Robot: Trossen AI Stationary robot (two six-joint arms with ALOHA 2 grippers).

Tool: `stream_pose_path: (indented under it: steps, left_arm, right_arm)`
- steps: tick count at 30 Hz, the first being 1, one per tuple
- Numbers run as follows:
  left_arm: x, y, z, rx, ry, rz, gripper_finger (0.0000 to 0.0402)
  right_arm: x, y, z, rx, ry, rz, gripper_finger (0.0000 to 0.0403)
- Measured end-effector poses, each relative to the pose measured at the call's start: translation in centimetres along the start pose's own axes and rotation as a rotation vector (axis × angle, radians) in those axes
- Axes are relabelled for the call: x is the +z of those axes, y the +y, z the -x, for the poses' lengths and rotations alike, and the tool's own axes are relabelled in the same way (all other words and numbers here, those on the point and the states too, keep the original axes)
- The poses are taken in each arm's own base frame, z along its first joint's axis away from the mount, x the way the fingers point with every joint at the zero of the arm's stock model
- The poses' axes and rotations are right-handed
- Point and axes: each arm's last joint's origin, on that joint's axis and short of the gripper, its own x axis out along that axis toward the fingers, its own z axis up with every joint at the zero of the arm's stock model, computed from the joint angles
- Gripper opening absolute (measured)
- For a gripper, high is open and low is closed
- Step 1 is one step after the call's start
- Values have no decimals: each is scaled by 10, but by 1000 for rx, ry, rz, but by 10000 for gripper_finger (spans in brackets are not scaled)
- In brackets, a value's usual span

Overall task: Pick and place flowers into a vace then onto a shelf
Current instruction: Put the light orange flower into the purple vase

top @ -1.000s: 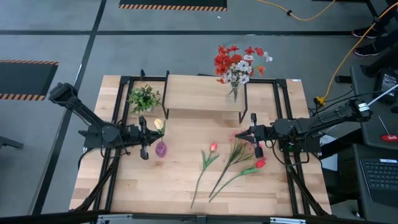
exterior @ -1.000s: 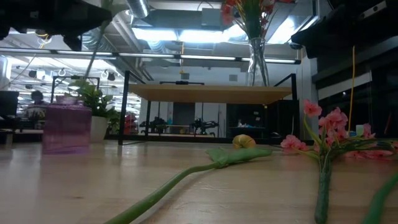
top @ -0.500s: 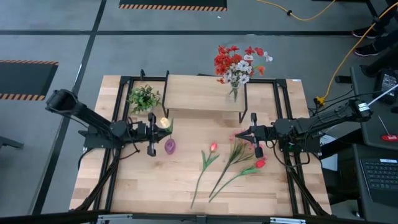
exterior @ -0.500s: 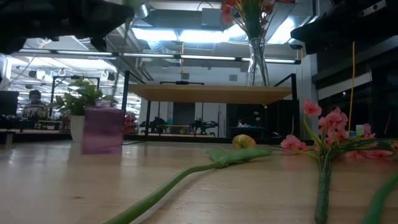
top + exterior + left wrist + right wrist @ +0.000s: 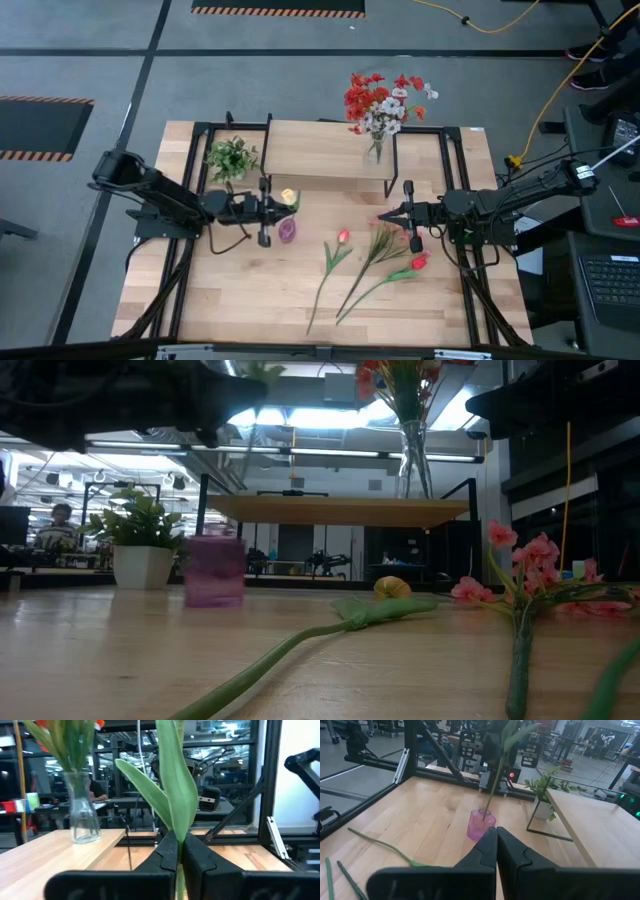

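Grey workshop floor surrounds a light-wood table (image 5: 250, 300); bare board lies open toward its 6 and 7 o'clock edges.

- Shelf (image 5: 320, 148): at the table's 12 o'clock edge, on black legs. A glass vase (image 5: 376, 150) at its 3 o'clock end holds red and white flowers (image 5: 382, 100).
- Potted plant (image 5: 231, 157): on the table, just beside the shelf at its 9 o'clock end.
- Purple vase (image 5: 287, 231): left of table centre, its base on the wood. A yellow tulip (image 5: 288, 196) stands with its stem down in it.
- Left gripper (image 5: 265, 212): just at 9 o'clock of the purple vase, fingers pinched tight on the tulip's stem (image 5: 176, 810).
- Loose flowers (image 5: 372, 258): lying flat right of centre, stems running toward 7 o'clock; red tulips and a pink spray.
- Right gripper (image 5: 409, 216): above the pink spray's blossoms, fingers closed on nothing.
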Motion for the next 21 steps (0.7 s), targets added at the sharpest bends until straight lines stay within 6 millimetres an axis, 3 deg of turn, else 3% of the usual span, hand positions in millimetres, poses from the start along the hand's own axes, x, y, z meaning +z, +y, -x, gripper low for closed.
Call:
stream_pose_path:
  steps: [4, 21]
  left_arm:
    - [-4, 3, -9, 2, 15, -9, 4]
    - [-10, 2, -8, 4, 83, 66, 6]
  right_arm:
    - [0, 0, 0, 1, 5, -2, 5]
    - [-4, 1, 0, 7, 39, -25, 5]
